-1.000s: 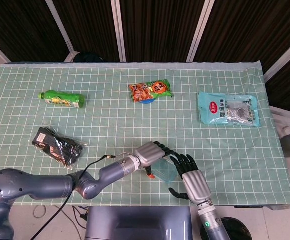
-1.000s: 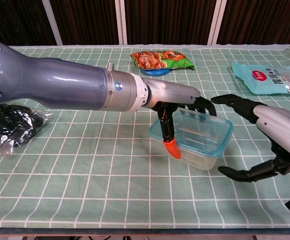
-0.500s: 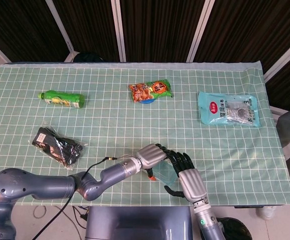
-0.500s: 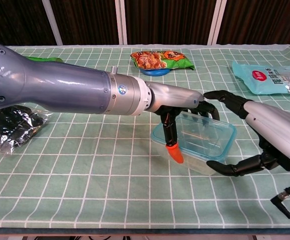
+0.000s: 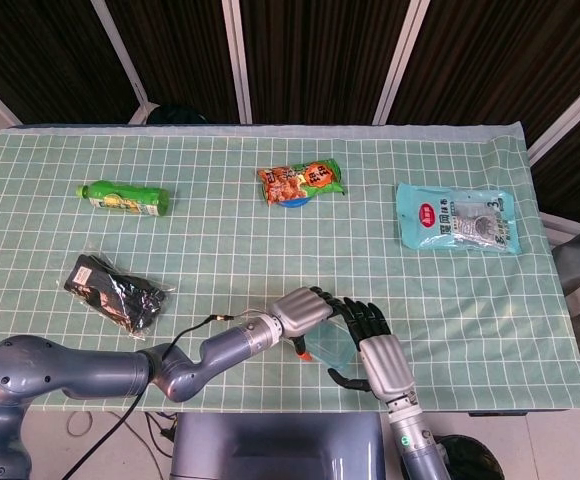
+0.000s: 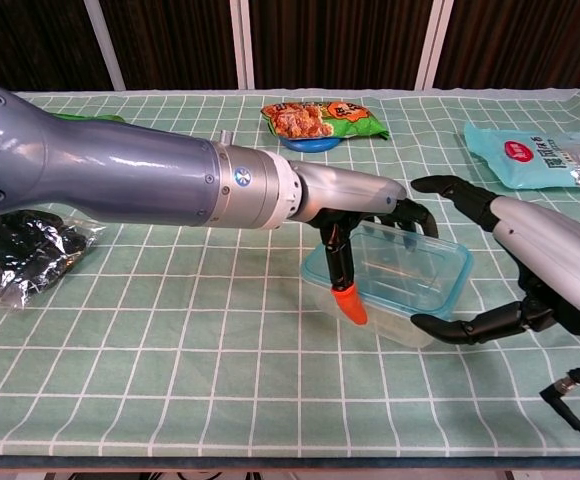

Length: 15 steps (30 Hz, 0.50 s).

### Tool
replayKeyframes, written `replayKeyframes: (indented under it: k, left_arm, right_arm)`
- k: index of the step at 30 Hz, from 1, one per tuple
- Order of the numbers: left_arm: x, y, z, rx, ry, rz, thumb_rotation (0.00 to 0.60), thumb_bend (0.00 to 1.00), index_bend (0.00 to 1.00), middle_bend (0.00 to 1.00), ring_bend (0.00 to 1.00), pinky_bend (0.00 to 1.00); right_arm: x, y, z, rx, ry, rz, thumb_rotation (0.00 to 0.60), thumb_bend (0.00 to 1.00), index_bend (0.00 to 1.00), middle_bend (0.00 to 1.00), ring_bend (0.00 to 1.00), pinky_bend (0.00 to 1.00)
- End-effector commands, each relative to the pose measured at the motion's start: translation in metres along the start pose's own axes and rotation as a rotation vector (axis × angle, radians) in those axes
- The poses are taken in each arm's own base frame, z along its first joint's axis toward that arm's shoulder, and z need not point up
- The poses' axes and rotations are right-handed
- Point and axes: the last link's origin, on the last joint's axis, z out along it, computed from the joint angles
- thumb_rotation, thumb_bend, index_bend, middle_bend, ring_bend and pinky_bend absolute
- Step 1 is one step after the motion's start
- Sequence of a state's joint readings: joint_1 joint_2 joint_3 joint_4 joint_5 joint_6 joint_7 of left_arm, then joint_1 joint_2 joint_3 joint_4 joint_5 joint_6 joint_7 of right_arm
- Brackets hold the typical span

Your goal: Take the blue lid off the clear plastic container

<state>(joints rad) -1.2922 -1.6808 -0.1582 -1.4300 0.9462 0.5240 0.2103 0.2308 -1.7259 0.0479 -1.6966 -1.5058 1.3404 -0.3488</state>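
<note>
The clear plastic container (image 6: 402, 312) with its pale blue lid (image 6: 415, 268) sits near the table's front edge, also visible in the head view as the container (image 5: 332, 348). My left hand (image 6: 362, 203) (image 5: 306, 305) grips its left end from above, fingers over the far rim and an orange-tipped thumb down the near side. My right hand (image 6: 530, 255) (image 5: 381, 356) is spread around the right end. Its thumb tip lies against the near right corner and its fingers hover over the far rim, closed on nothing.
An orange-green snack bag (image 5: 301, 182) lies on a blue round object (image 6: 310, 143) at the back centre. There is a green bottle (image 5: 125, 197) at the back left, a black packet (image 5: 115, 290) at the left and a light blue pouch (image 5: 457, 218) at the right.
My right hand has shifted slightly left at the container, its thumb now at the near right corner. The left hand keeps its hold, and the container has shifted slightly.
</note>
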Motion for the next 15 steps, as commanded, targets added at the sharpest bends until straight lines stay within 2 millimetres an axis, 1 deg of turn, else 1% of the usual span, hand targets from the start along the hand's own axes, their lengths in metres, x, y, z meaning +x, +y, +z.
replayKeyframes:
  k: [1, 9, 15]
  left_arm:
    - [0.0003, -0.0007, -0.0003, 0.002, 0.002, 0.001, 0.6, 0.11, 0.31, 0.34, 0.35, 0.44]
    - [0.0, -0.0009, -0.0009, 0.002, -0.001, 0.004, 0.6, 0.11, 0.31, 0.34, 0.35, 0.44]
    - [0.0012, -0.0054, 0.0011, 0.017, 0.01, 0.012, 0.6, 0.11, 0.31, 0.34, 0.35, 0.44]
  right_arm:
    - [0.0001, 0.0006, 0.0, -0.001, 0.001, 0.0, 0.6, 0.32, 0.0, 0.0, 0.0, 0.0]
    - [0.0, 0.0035, 0.0014, -0.011, 0.001, 0.002, 0.6, 0.32, 0.0, 0.0, 0.0, 0.0]
    - [0.0007, 0.0052, -0.0008, -0.012, -0.003, 0.003, 0.6, 0.32, 0.0, 0.0, 0.0, 0.0]
